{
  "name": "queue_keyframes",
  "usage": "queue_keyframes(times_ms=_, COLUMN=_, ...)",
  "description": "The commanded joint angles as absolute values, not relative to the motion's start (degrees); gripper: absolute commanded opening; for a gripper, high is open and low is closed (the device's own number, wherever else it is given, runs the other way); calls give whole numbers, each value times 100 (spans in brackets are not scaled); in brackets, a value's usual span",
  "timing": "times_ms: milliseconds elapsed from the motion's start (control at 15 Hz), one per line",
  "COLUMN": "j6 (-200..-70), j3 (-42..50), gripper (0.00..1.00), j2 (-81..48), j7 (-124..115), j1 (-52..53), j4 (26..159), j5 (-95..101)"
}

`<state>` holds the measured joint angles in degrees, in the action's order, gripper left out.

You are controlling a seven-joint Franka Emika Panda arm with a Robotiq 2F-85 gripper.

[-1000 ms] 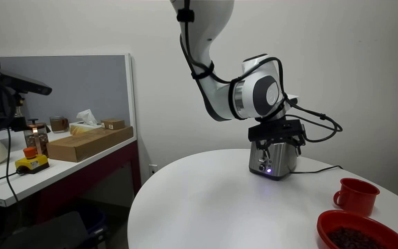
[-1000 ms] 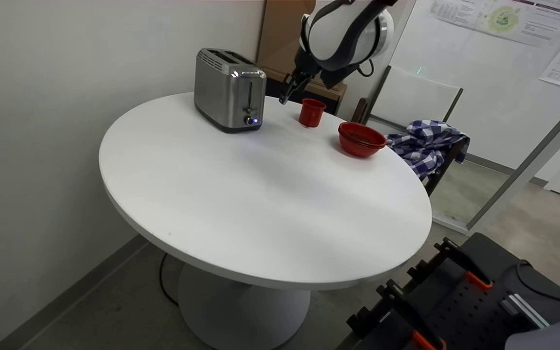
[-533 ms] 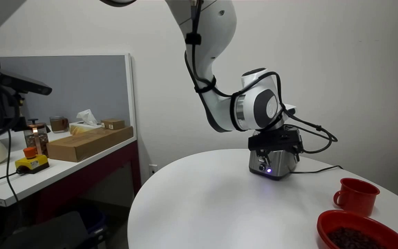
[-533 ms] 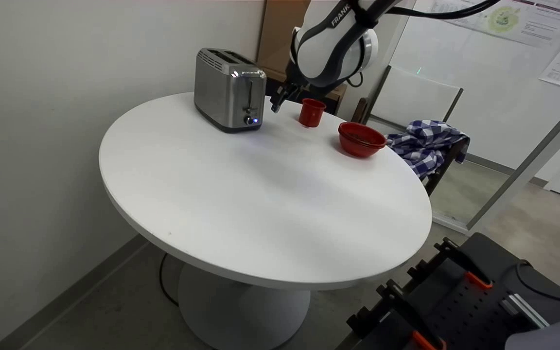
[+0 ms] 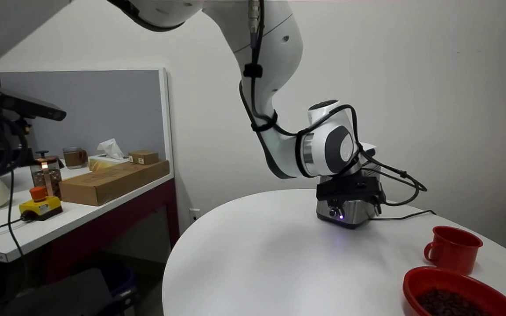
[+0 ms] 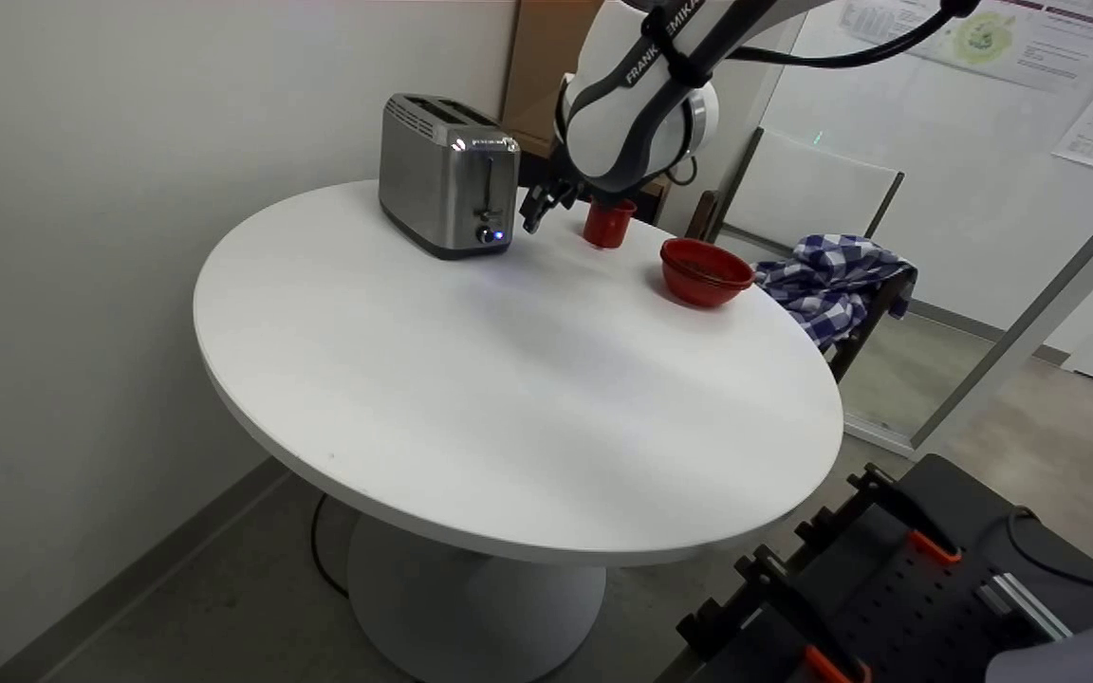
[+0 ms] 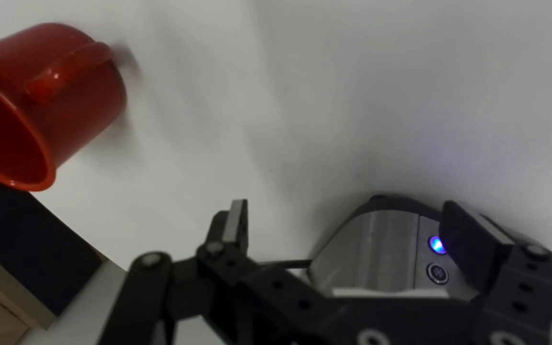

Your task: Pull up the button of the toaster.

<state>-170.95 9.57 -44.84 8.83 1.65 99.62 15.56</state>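
Note:
The brushed-silver toaster point(image 6: 423, 180) stands upright on the table by the wall. Its lever point(image 6: 488, 216) sits low in the front slot, just above a knob and a lit blue light. My gripper point(image 5: 356, 208) is open and points down in front of the toaster, hiding its upper front there. It also shows beside the toaster's front in an exterior view point(image 6: 531, 226). In the wrist view the open fingers point(image 7: 345, 208) span the toaster's front corner point(image 7: 376, 249). One finger partly covers the blue light. The lever is hidden there. I cannot tell whether a finger touches the toaster.
A red mug point(image 6: 608, 228) stands close to my gripper, also in the wrist view point(image 7: 79, 96). A red bowl point(image 5: 468, 281) with dark contents is beyond it. A black cord point(image 5: 402, 217) runs from the toaster across the white round table point(image 5: 257, 263). A wall is behind.
My arm has come down, and the open gripper is lower, near the level of the toaster's knob and light. The toaster, lever, mug and bowl have not moved.

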Motion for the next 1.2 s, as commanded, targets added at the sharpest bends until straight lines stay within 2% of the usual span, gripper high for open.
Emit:
queue_keyframes(times_ms=0, j6=-17226, j3=1121, gripper=100, j2=-4833, j7=663, j1=325, j4=9608, j5=1552)
queue_keyframes(times_ms=1133, j6=-17758, j3=1471, gripper=100, j2=-5560, j7=239, j1=675, j4=8913, j5=1423)
